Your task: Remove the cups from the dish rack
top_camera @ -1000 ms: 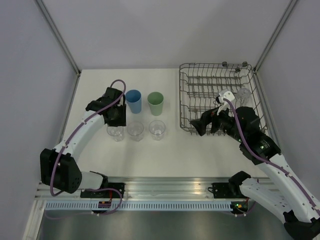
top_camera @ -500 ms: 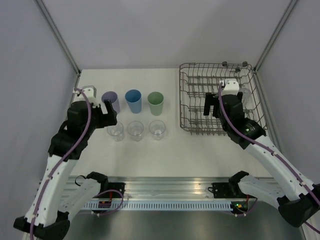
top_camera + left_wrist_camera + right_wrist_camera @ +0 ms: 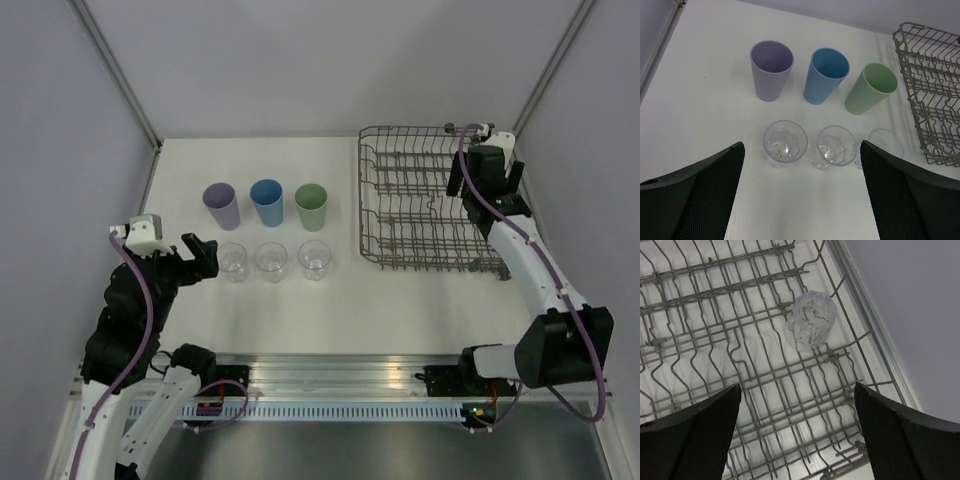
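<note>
Clear glass (image 3: pixel 811 325) in the dish rack (image 3: pixel 410 210) lies beneath the wide-spread, empty right hand (image 3: pixel 796 390).

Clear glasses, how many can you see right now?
4. Three stand in a row on the table: left glass, middle glass, right glass. The fourth glass sits in the dish rack near its right edge; the right arm covers it in the top view.

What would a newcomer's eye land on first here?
The tidy grid left of centre: lavender plastic tumbler, blue plastic tumbler, pale green plastic tumbler, with three clear glasses nearer the arms. Then the large grey wire dish rack at right, holding one lone clear glass near its right edge.
</note>
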Robot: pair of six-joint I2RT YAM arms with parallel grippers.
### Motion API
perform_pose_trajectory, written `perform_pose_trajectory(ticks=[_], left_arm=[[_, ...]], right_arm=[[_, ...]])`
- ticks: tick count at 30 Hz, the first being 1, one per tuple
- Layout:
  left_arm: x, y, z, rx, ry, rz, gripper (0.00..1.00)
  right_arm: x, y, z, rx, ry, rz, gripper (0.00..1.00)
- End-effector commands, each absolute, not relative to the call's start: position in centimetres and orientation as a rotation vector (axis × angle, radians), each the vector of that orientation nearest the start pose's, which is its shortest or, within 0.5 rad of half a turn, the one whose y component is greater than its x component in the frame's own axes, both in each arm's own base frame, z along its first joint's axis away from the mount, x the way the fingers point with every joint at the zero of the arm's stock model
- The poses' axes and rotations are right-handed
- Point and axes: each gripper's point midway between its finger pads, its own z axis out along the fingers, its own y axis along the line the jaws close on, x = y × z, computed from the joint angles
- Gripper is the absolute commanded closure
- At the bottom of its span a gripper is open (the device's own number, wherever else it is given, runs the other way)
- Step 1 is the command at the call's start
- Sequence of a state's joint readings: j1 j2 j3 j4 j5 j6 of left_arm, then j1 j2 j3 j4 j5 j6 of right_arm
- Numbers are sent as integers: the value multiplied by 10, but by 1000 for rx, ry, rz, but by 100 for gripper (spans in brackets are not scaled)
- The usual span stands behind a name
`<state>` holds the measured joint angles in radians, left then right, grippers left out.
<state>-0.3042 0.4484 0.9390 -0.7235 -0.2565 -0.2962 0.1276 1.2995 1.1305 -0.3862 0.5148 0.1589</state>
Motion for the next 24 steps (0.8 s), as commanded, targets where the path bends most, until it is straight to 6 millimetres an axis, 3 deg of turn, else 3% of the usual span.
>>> perform_pose_trajectory(ticks=[1,3,4,5,7,8,17,18,24], left_arm=[[204,-32,303,-221,1730,-254,0],[203,-32,300,-226,1719,-261,0],[203,-33,299,-220,1723,-264,0],[203,-34,299,-216,1723,-267,0],[205,-34,297,-203,1731,-257,0],[206,-33,296,-210,1734,-248,0],[213,-39,290,-166,1768,-242,0],[214,-39,290,-166,1768,-242,0],[213,-40,291,-157,1762,-250,0]], right_arm=[[417,-36,224,319,2070,-313,2],[432,-46,223,339,2082,-289,2],[442,-38,206,289,2132,-224,2],[450,-38,206,287,2128,-213,2],[458,-56,191,322,2156,-248,2],[462,-64,193,336,2149,-276,2],[490,-90,177,271,2203,-349,2],[494,-88,166,246,2234,-318,2],[502,-108,154,205,2316,-332,2]])
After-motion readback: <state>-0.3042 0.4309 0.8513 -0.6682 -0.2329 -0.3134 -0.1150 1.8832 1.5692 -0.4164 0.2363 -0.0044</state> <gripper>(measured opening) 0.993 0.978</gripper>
